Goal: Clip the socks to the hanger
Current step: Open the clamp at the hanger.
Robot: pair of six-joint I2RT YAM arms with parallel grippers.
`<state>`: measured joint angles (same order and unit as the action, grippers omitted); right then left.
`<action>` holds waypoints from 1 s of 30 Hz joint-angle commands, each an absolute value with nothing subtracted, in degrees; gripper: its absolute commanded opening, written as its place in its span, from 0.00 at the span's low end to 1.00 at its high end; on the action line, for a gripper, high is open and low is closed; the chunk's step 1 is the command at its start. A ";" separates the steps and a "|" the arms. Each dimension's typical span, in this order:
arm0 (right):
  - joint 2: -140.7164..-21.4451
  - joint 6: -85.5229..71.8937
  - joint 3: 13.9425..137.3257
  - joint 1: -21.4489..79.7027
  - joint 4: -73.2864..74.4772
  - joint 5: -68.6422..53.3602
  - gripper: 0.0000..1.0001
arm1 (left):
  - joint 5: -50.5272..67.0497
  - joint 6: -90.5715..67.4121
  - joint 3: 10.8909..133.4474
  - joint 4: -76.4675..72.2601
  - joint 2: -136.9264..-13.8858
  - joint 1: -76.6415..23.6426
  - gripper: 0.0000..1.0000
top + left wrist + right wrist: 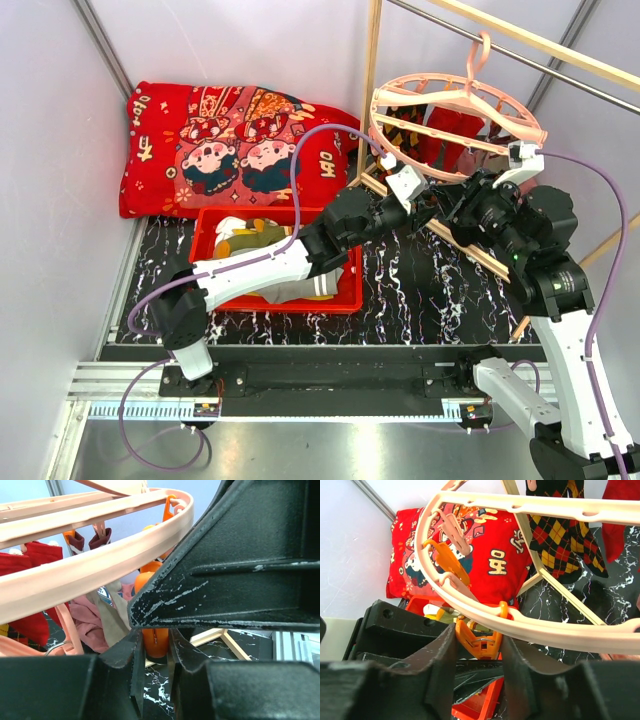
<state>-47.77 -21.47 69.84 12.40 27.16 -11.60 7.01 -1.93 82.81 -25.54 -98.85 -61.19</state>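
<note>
The pale-pink ring hanger (376, 112) hangs from the wooden rack, with red and argyle socks (560, 535) clipped at its far side. Both grippers meet under its near rim. My right gripper (476, 635) is closing on the handles of an orange clip (480, 640) hanging from the rim (545, 630). My left gripper (156, 635) holds that clip (157, 642), jaws a narrow gap apart. A small dark piece lies at the tips; I cannot tell if it is a sock. More socks (250, 240) lie in the red bin.
The red bin (345, 300) stands on the marble table under the left arm. A red cartoon cushion (230, 145) lies at the back left. A wooden rack pole (372, 90) stands beside the hanger. The right gripper's black body (240, 565) fills the right of the left wrist view.
</note>
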 commanded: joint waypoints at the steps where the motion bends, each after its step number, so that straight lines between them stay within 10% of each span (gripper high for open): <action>1: -48.08 -21.18 72.16 12.48 21.18 -10.90 0.35 | 8.44 -0.44 84.11 -24.61 -97.74 -62.84 0.00; 8: -47.37 -21.71 70.67 12.48 21.18 -10.11 0.13 | 5.45 -1.49 81.21 -27.15 -96.07 -62.93 0.24; 17: -47.11 -21.97 69.70 12.48 21.18 -9.58 0.09 | 3.96 -6.06 73.84 -27.96 -90.18 -61.09 0.66; 30: -46.76 -20.92 68.20 12.48 21.09 -9.32 0.09 | 0.35 4.37 63.81 10.06 -75.68 -53.18 0.78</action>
